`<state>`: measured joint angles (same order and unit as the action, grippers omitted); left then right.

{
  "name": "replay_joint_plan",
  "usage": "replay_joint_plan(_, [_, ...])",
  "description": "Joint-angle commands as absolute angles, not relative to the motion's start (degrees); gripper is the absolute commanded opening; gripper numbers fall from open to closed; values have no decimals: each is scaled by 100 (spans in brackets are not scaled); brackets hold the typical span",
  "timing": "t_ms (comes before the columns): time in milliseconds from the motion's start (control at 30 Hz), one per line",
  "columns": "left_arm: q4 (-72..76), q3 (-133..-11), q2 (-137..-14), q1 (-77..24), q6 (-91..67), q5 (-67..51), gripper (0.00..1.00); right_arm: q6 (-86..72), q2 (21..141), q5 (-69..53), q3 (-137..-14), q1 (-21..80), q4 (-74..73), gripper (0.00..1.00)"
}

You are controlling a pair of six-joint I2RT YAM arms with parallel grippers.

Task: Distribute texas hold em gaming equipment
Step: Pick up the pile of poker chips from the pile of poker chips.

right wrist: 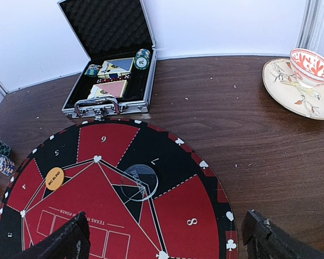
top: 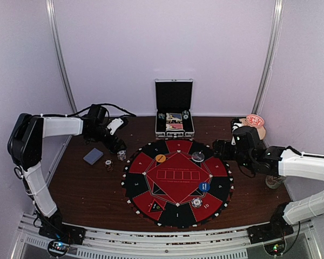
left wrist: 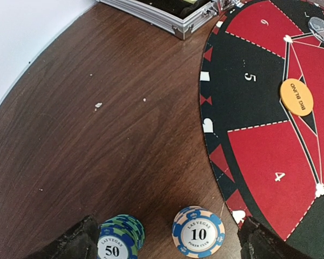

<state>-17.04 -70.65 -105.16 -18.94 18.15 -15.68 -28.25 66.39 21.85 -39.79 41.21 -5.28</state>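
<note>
A round red-and-black poker mat (top: 177, 181) lies mid-table. On it sit an orange Big Blind disc (top: 160, 158), a clear dealer disc (top: 198, 156), a blue disc (top: 204, 187) and a chip stack (top: 196, 203). Left of the mat stand three chip stacks, a green-blue "50" stack (left wrist: 116, 237), a blue-white "10" stack (left wrist: 198, 232) and a red-brown one. My left gripper (left wrist: 167, 245) is open around the first two, and the "50" stack is close to the left finger (left wrist: 75, 243). A grey-blue card deck (top: 93, 156) lies further left. My right gripper (right wrist: 167, 243) hangs open over the mat's right side, holding nothing.
An open aluminium case (top: 174, 124) at the back holds cards and more chips (right wrist: 142, 58). A tan dish (right wrist: 299, 89) with a red-white cup (right wrist: 311, 63) sits at the back right. Bare brown wood surrounds the mat.
</note>
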Motion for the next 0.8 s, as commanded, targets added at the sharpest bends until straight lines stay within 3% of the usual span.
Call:
replay_joint_plan(0, [-1607,-7137,-10667,-1854,1903,-1613,92,-2760,6671,2185,-3946,4087,-431,100])
replay_joint_plan(367, [-1688,-7163,-10801,-1854,1929,-1607,89,-2762,6640,2168,-3938,4087,-431,100])
replay_joint_plan(767, [-1936,-7092,-10729,-1854,2185,-1898,77,-2763,6591,2149,-3929,4087,-441,100])
